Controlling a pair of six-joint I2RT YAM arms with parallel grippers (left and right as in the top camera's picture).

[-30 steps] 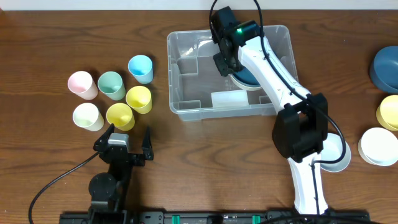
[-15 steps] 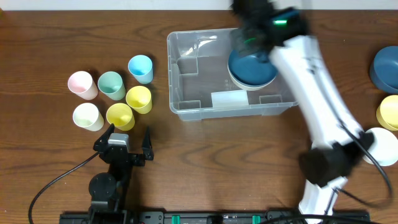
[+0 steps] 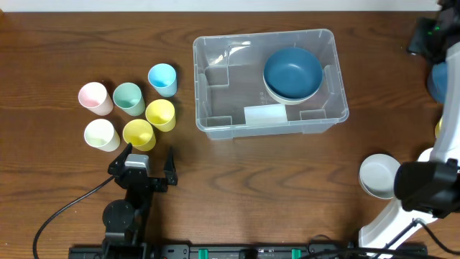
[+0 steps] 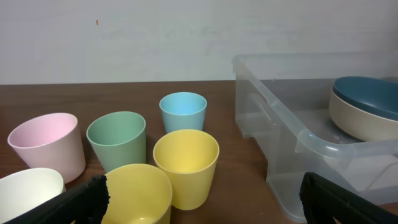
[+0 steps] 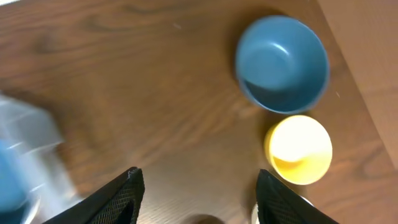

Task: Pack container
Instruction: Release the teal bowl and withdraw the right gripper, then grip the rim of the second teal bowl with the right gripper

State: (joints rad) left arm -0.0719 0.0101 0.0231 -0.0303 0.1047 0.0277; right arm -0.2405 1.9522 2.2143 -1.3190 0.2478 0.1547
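Observation:
The clear container (image 3: 215, 128) with a white label stands at the table's middle back. Inside it, on the right, a dark blue bowl (image 3: 292, 70) is nested on a cream bowl. The container (image 4: 292, 134) and these bowls (image 4: 367, 93) also show in the left wrist view. My right gripper (image 3: 430, 36) is open and empty at the far right edge, away from the container. In the right wrist view its fingers (image 5: 199, 193) hover above bare table, near another dark blue bowl (image 5: 282, 62) and a yellow bowl (image 5: 298, 149). My left gripper (image 3: 147, 162) is open and empty, just in front of the cups.
Several cups stand left of the container: pink (image 3: 95, 97), green (image 3: 129, 98), light blue (image 3: 162, 79), two yellow (image 3: 160, 114), white (image 3: 100, 134). A white bowl (image 3: 379, 175) sits front right beside the right arm's base. The dark blue bowl (image 3: 437, 80) lies at the right edge.
My right arm has lifted out of the container and swung to the far right. The dark blue bowl stays in the container, on the cream bowl. The left arm has not moved.

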